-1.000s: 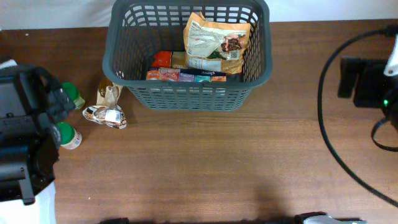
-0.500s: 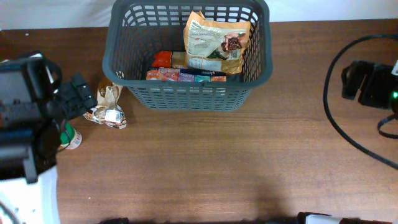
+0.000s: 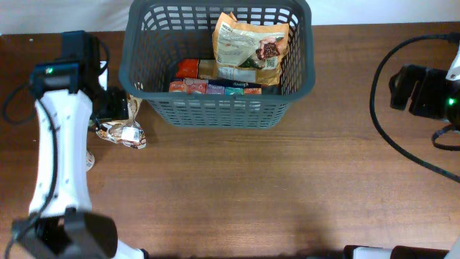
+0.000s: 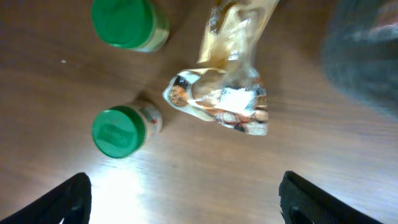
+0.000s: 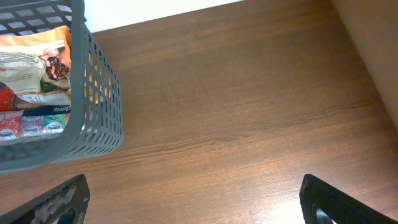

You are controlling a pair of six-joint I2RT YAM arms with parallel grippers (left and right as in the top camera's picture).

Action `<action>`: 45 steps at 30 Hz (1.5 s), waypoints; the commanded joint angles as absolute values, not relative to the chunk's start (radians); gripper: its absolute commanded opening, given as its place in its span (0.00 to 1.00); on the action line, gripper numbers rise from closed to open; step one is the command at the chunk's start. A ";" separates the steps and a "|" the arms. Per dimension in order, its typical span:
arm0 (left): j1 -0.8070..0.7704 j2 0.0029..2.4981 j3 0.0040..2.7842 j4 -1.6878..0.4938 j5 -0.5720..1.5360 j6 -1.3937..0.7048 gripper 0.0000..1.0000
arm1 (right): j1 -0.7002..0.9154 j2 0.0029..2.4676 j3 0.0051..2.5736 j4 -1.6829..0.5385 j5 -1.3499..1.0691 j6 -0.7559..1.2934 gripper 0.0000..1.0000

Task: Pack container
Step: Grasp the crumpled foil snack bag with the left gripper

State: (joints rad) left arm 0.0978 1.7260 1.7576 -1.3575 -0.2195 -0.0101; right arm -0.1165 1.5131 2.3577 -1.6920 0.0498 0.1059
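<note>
The container (image 3: 215, 111) is a dark grey lattice basket at the back middle of the table. It holds an orange and white bag (image 3: 248, 47) and a row of small boxes (image 3: 215, 86). It also shows in the right wrist view (image 5: 93, 93). My left gripper (image 3: 109, 105) is open and empty, just left of the basket and above a crumpled snack packet (image 3: 123, 131). In the left wrist view the open gripper (image 4: 183, 199) hovers above the packet (image 4: 224, 99) and two green-lidded jars (image 4: 127, 22) (image 4: 121, 127). My right gripper (image 5: 193, 202) is open and empty over bare table, right of the basket.
My left arm (image 3: 57, 165) stretches along the table's left side and hides most of the jars from overhead. A black cable (image 3: 381, 144) loops near the right arm (image 3: 420, 90). The wooden table (image 3: 251, 194) lies in front of the basket.
My left arm has swung from the left edge up toward the basket's left side, so its gripper now sits over the snack packet. The right arm has barely shifted.
</note>
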 commanded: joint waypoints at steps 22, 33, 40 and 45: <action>0.109 2.256 1.760 -1.114 -0.149 0.159 0.83 | -0.126 1.545 2.354 -1.699 0.036 0.113 0.99; 0.109 2.277 1.761 -1.164 -0.118 0.159 0.80 | -0.126 1.544 2.354 -1.699 0.033 0.114 0.99; 0.109 2.277 1.764 -1.183 -0.061 0.159 0.81 | -0.126 1.544 2.354 -1.699 0.033 0.113 0.99; 0.060 2.277 1.787 -1.190 -0.036 0.168 0.98 | -0.126 1.544 2.354 -1.699 0.033 0.113 0.99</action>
